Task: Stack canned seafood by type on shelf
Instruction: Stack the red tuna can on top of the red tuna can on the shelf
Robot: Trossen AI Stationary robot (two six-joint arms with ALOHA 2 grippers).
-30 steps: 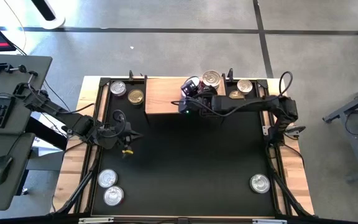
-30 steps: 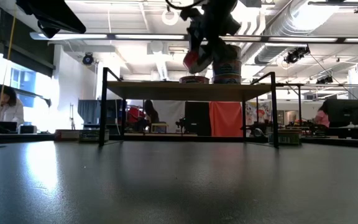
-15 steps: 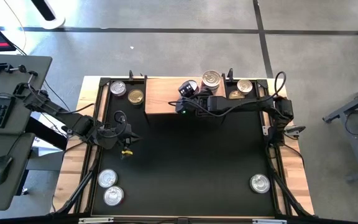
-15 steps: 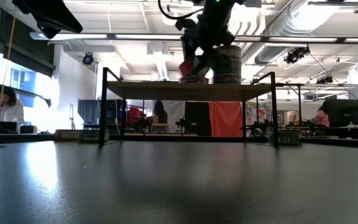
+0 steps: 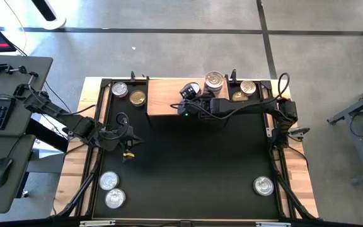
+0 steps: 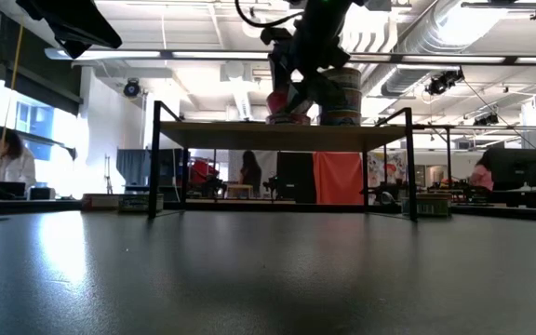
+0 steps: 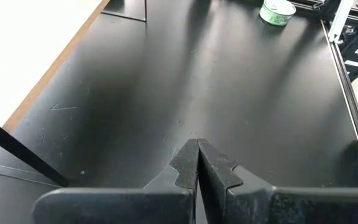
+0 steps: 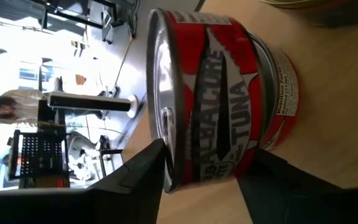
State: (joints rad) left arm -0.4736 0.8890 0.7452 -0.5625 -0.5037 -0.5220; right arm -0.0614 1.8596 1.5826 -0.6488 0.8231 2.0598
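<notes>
Item: red tuna tin (image 8: 229,99), held tilted at the top of another red tin on your shelf (image 5: 169,98). Right gripper (image 8: 204,180): fingers flank the tin's lower side, closed on it. Left gripper (image 7: 197,163): fingers pressed together.

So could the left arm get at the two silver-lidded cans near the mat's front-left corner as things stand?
Probably yes. The left gripper hangs shut over bare mat close to the two cans, with nothing between; it would need to open first.
</notes>
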